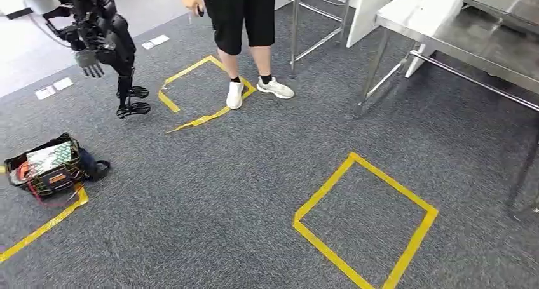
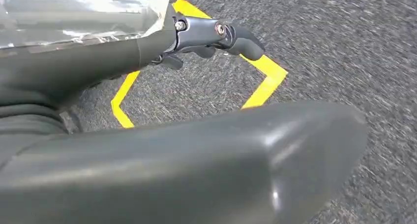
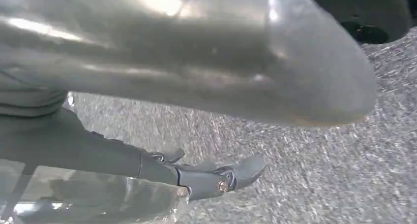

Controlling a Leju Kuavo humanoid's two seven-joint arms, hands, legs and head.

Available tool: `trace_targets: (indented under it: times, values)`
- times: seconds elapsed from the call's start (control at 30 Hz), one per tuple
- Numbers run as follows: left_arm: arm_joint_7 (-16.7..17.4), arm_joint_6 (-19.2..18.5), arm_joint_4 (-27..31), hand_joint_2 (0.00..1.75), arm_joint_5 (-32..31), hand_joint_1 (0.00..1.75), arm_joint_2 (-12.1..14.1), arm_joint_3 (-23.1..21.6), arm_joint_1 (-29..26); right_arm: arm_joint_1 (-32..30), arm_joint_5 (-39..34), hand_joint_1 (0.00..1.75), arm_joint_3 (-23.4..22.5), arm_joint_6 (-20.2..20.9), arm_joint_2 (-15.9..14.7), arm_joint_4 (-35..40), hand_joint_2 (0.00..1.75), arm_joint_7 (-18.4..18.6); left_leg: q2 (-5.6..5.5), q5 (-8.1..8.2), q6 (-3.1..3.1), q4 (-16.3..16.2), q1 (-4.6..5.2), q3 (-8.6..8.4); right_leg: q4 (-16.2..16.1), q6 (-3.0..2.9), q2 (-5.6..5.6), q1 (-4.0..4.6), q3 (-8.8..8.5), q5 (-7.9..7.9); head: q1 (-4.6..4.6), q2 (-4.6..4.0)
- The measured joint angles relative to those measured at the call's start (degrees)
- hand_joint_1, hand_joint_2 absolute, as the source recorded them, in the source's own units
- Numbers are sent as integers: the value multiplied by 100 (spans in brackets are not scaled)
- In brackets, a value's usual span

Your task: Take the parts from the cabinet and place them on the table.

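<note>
Around both hands, crinkled clear plastic wrap, nothing held.

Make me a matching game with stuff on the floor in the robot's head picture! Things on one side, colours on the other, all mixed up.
Things:
1. tape square on the carpet
2. person's shoes
3. person's shorts
4. carpet

Colours:
A. grey
B. white
C. yellow
D. black

Pairs: 1-C, 2-B, 3-D, 4-A
</note>
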State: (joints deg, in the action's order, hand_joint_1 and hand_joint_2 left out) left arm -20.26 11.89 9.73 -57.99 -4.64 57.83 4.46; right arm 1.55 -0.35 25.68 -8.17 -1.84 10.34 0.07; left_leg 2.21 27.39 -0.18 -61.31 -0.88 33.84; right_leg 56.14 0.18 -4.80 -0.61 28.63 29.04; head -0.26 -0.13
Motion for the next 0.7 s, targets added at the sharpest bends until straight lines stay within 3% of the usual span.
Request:
trace_targets:
  times: [0.03, 0.07, 0.17, 0.2, 0.23, 0.27, 0.3, 0.33, 0.37, 0.4, 0.43, 0.47, 0.5, 0.53, 0.57, 0.67, 0.7]
  values:
    - [0, 0, 0, 0, 0, 0, 0, 0, 12, 5, -2, 0, 0, 0, -2, 0, 0, 0, 242, 18, 31, 329, 13, -177, 19, 36, -50, 47, -56, 23, -2, 0]
    - [-2, 0, 0, 0, 0, 0, 0, -2, 21, 2, 0, 0, 0, 0, -4, 0, 0, 0, 158, -24, 81, 332, 31, -179, 28, 80, -90, 90, -18, 52, 17, 0]
    - [0, 0, -2, 0, 0, 0, -4, -2, 21, 30, -2, 0, 0, 0, -6, 0, 0, 0, -19, -43, 190, 338, 85, -123, -1, 162, -255, 64, -107, 44, 35, 0]
    - [0, -2, -2, 0, 0, 0, -4, -2, 21, 35, -2, 0, 0, 0, -9, 0, 0, 0, -79, -94, 260, 390, 32, -154, 29, 202, -220, 82, -63, 88, 46, 0]
    - [-2, 0, -2, 0, 0, 0, -4, 0, 14, 36, 0, 0, 0, 0, -7, 0, 0, 0, -115, -111, 283, 406, 38, -146, 178, 211, 85, 35, -8, 190, 68, 0]
    - [2, 0, 0, 0, 2, 0, 2, 0, 21, 27, 0, 0, 0, 0, 0, 0, 0, -2, -164, -127, 314, 405, 29, -128, 559, 173, 310, 26, 162, 395, 72, 2]
    - [0, 0, 0, 0, 2, 0, 5, 0, 35, 19, 0, 0, 0, 0, 4, -2, 0, -2, -235, -139, 333, 403, 31, -109, 1110, 143, 410, 19, 426, 625, 83, 0]
    - [0, -2, 0, 0, 2, 0, 2, 0, 37, 12, 0, 0, 0, 0, 2, -4, 0, 0, -307, -143, 338, 401, 37, -96, 1589, 138, 442, 17, 659, 786, 79, 0]
    - [0, -2, 0, 0, 2, 0, 2, 0, 36, 2, 0, 0, 0, 0, 2, -7, 0, 0, -385, -145, 340, 400, 38, -91, 1913, 163, 455, 16, 827, 855, 83, 2]
    - [0, 0, -2, 0, 2, 0, 2, 0, 28, -8, -2, 0, 0, 0, 2, -7, 0, 0, -451, -147, 338, 399, 38, -94, 1954, 201, 458, 11, 865, 817, 81, 0]
    - [0, -2, -2, 0, 2, 0, 2, 0, 24, -22, -4, 0, 0, 0, 2, -9, 0, 4, -532, -149, 335, 398, 35, -102, 1694, 272, 459, -5, 759, 657, 85, 0]
    - [0, -2, -2, 0, 2, 0, 0, 0, 24, -20, -7, 0, 0, 0, -2, -9, 0, 4, -615, -153, 325, 396, 30, -113, 1163, 348, 474, -25, 529, 406, 83, 0]
    - [0, 0, -2, 0, 2, 0, -2, 0, 25, -12, -7, 0, 0, 0, -6, -9, 0, 4, -679, -157, 307, 394, 27, -123, 602, 406, 554, -52, 275, 170, 85, 0]
    - [0, -2, -2, 0, 2, 0, 0, 0, 25, -9, -7, 0, 0, 0, -6, -9, 0, 4, -734, -164, 283, 394, 25, -118, 132, 421, 766, -88, 73, 16, 85, 0]
    - [0, 0, -2, 0, 2, 0, 2, 0, 30, -2, -11, 0, 0, 0, -6, -9, 0, 4, -786, -146, 235, 360, 77, -106, 60, 353, 767, -41, 69, 10, 85, 0]
    - [0, -2, -2, 0, 2, 0, 0, 0, 13, 14, -11, 0, 0, 0, -6, -9, 0, 6, -902, -190, 134, 403, 42, -71, 76, 205, 630, -1, 50, -3, 74, 0]
    - [0, 0, -2, 0, 2, 0, 5, 0, 8, 16, -11, 0, 0, 0, 2, -9, 0, 6, -939, -187, 94, 379, 32, -56, 29, 134, 557, -66, 35, -48, 72, 0]
